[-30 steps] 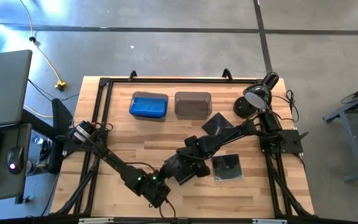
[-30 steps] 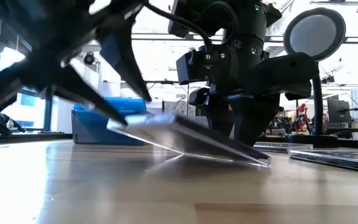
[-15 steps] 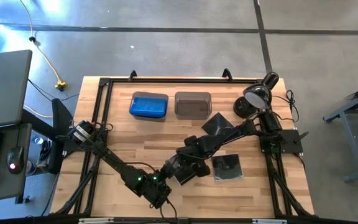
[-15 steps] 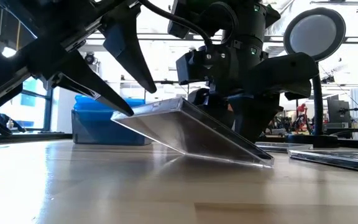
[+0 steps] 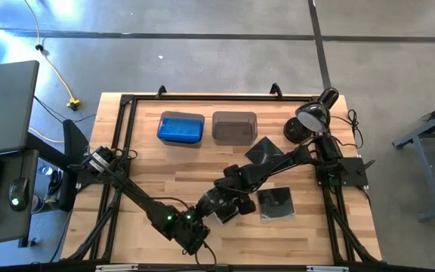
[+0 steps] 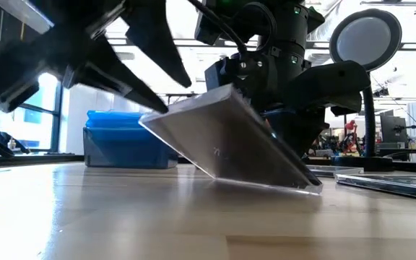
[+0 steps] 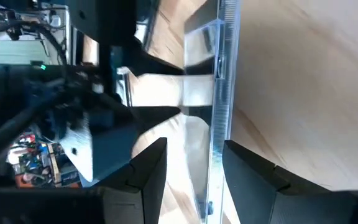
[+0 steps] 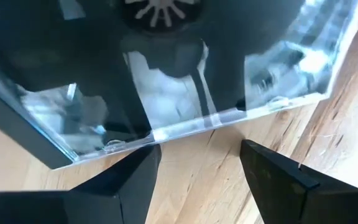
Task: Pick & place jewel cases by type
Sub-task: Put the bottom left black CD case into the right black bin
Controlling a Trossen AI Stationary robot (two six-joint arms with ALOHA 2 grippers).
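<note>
A clear-edged dark jewel case stands tilted near the table's front middle. Its raised edge is between the fingers of my left gripper, which comes from the near left. My right gripper points down just behind the case and is open, its fingers beside the case's low edge. Two more dark cases lie flat on the table, one farther back and one to the right. My left gripper, part open, has the case's raised edge between its two fingers, which slant down from the near left. That edge is lifted, while the opposite edge rests on the table, so the case leans steeply. My right gripper: I cannot tell whether its fingers touch the case.
At the back stand a bin with blue contents and a grey bin beside it. A round lamp stands at the back right. Bare wood lies at the front left and along the near edge.
My left gripper has risen a little with the case's raised edge. The case has tipped steeper, pivoting on its far-right edge, which has stayed on the table.
</note>
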